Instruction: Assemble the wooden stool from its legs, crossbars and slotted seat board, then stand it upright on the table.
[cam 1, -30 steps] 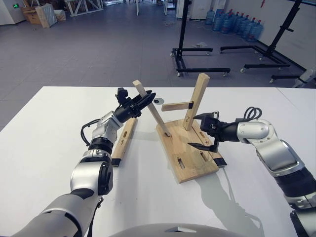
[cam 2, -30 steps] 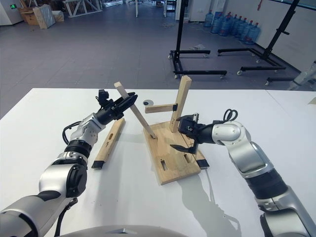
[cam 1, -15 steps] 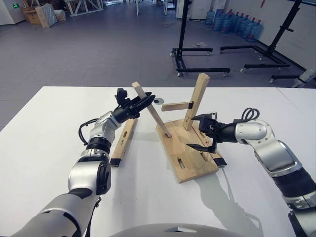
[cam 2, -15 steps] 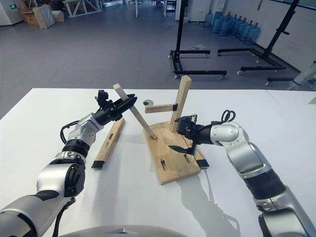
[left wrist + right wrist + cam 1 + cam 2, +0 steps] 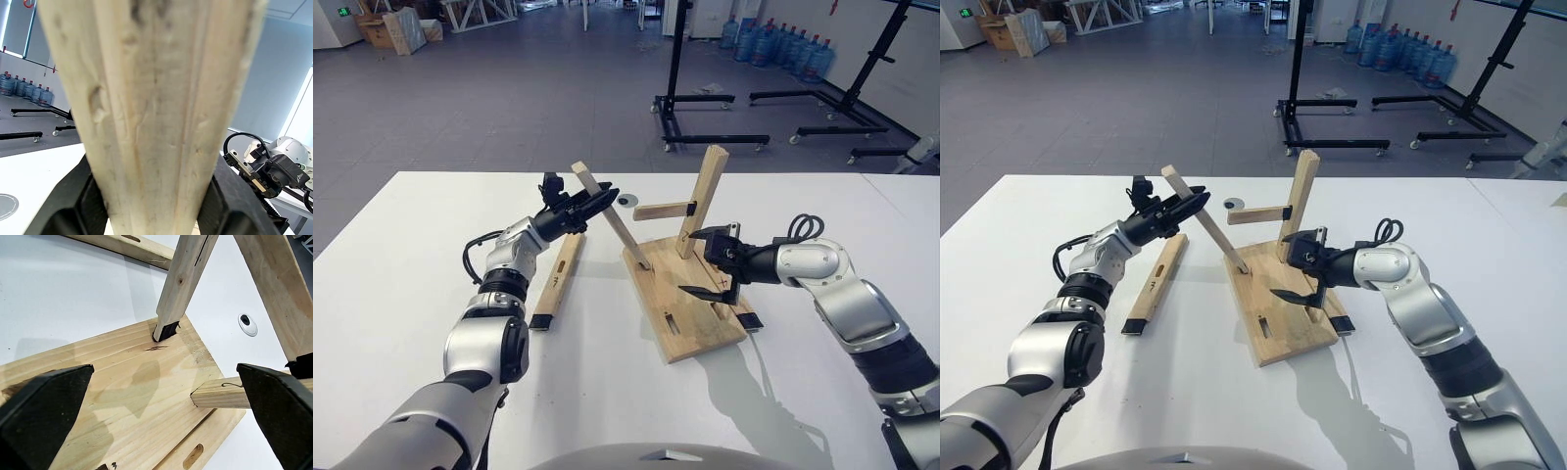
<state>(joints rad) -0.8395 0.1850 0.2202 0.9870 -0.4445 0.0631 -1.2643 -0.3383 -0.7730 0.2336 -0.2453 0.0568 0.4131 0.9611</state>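
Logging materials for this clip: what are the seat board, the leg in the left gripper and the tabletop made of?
Seat board: pale, apparently unvarnished wood, grain lines visible. Leg in the left gripper: same light wood, grain streaks and small dents. Tabletop: smooth matte white, possibly laminate; unclear.

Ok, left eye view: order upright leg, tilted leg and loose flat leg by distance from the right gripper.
1. Upright leg, right beside the right gripper.
2. Tilted leg, farther to the left.
3. Loose leg, flat at far left.

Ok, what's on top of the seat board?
A tilted leg and a steeper leg carrying a crossbar stand socketed in it; how deep they sit is hidden.
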